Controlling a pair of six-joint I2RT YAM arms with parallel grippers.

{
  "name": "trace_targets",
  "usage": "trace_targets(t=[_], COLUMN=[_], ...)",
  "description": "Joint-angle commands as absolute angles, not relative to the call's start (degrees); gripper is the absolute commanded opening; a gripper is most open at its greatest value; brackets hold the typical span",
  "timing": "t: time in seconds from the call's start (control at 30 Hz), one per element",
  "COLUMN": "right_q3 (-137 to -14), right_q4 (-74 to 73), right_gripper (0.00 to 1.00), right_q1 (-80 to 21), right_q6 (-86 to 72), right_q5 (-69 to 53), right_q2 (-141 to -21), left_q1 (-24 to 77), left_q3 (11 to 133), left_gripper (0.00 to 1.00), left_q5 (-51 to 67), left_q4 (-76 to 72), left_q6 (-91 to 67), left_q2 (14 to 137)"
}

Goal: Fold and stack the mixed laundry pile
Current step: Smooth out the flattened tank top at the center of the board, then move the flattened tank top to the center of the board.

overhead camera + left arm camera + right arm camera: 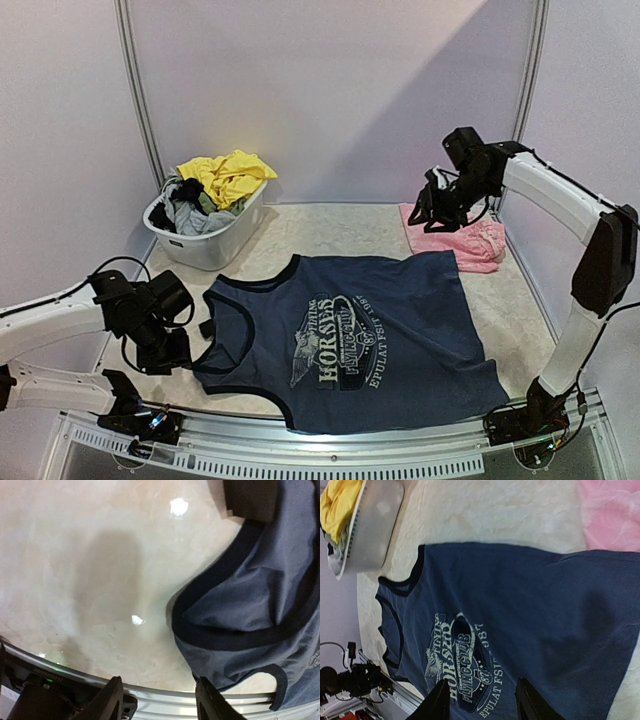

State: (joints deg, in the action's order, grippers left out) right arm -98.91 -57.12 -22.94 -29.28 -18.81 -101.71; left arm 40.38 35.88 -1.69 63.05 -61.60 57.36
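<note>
A navy tank top (365, 335) with white lettering lies spread flat on the table, straps to the left; it also shows in the right wrist view (520, 625). Its strap end shows in the left wrist view (250, 605). A pale pink piece (462, 243) lies folded at the back right, also in the right wrist view (612, 515). Yellow (232, 175) and grey (195, 218) pieces sit in the tub. My left gripper (165, 352) is open and empty just left of the straps (160, 700). My right gripper (425, 212) is open and empty, raised above the pink piece (481, 700).
A white plastic tub (210, 245) stands at the back left, also in the right wrist view (372, 527). The metal rail (330, 445) runs along the table's near edge (165, 697). Pale walls close in the back and sides.
</note>
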Motion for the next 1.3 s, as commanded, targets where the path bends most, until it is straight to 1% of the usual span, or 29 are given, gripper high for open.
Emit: trace_targets(t=[0.0, 0.13, 0.23, 0.3, 0.37, 0.43, 0.6, 0.7, 0.73, 0.77, 0.83, 0.87, 0.9, 1.0, 1.1, 1.17, 1.27], right_q3=[-99.2, -102.6, -104.8, -105.1, -104.8, -104.2, -101.5, -99.9, -99.6, -99.4, -99.3, -99.3, -99.4, -99.7, -100.7, -100.5, -96.7], right_q4=[-53.3, -52.8, -53.9, -54.3, -54.5, -54.5, -52.6, -51.1, -50.5, -50.3, -50.1, -50.2, -50.5, -53.6, -60.0, -64.1, -65.1], right_gripper=[0.45, 0.43, 0.43, 0.43, 0.43, 0.43, 0.42, 0.42, 0.42, 0.41, 0.41, 0.41, 0.41, 0.41, 0.4, 0.39, 0.39], right_q1=[-28.9, -32.7, -34.1, -34.6, -34.7, -34.7, -34.7, -34.8, -34.9, -34.9, -34.9, -35.0, -34.9, -34.9, -34.8, -34.3, -32.6], right_q6=[-33.1, -34.8, -34.9, -34.8, -34.9, -34.8, -34.9, -35.8, -36.0, -36.2, -36.3, -36.3, -36.2, -35.7, -35.7, -36.7, -38.0], right_q5=[-20.1, -20.7, -20.8, -21.0, -21.1, -21.0, -21.0, -21.0, -21.1, -21.1, -20.9, -20.7, -20.2, -15.7, -6.5, 1.2, 5.4], right_q2=[-104.6, -108.6, -110.8, -111.6, -112.0, -112.2, -112.4, -112.7, -112.9, -113.0, -113.3, -113.3, -113.5, -113.5, -113.9, -113.8, -111.9], left_q1=[40.3, 40.4, 40.3, 40.3, 40.4, 40.4, 40.2, 40.0, 39.9, 39.9, 40.0, 40.1, 40.2, 40.3, 40.3, 40.3, 40.3], left_q3=[31.6, 29.8, 28.0, 26.9, 26.3, 27.8, 36.9, 37.6, 36.8, 35.9, 34.7, 34.7, 35.2, 39.4, 44.6, 47.7, 52.5], left_gripper=[0.47, 0.43, 0.33, 0.21, 0.01, 0.0, 0.0, 0.0, 0.04, 0.13, 0.37, 0.45, 0.51, 0.52, 0.51, 0.5, 0.48], left_q5=[2.9, 4.4, 4.3, 4.4, 4.0, 2.2, -8.5, -8.7, -7.7, -6.5, -4.2, -3.7, -3.7, -6.3, -8.7, -8.9, -8.3], left_q4=[49.8, 42.9, 40.6, 39.8, 40.4, 45.0, 66.8, 70.6, 70.2, 69.2, 67.5, 67.3, 67.6, 70.1, 68.7, 66.2, 62.9], left_q6=[-62.6, -62.1, -62.9, -63.3, -63.5, -63.5, -64.9, -65.5, -65.6, -65.6, -66.4, -66.9, -67.5, -68.1, -63.9, -60.2, -54.6], left_q2=[62.3, 65.8, 65.4, 65.2, 64.5, 62.8, 56.4, 54.8, 54.8, 54.8, 54.8, 54.6, 54.2, 52.4, 53.2, 56.6, 65.2])
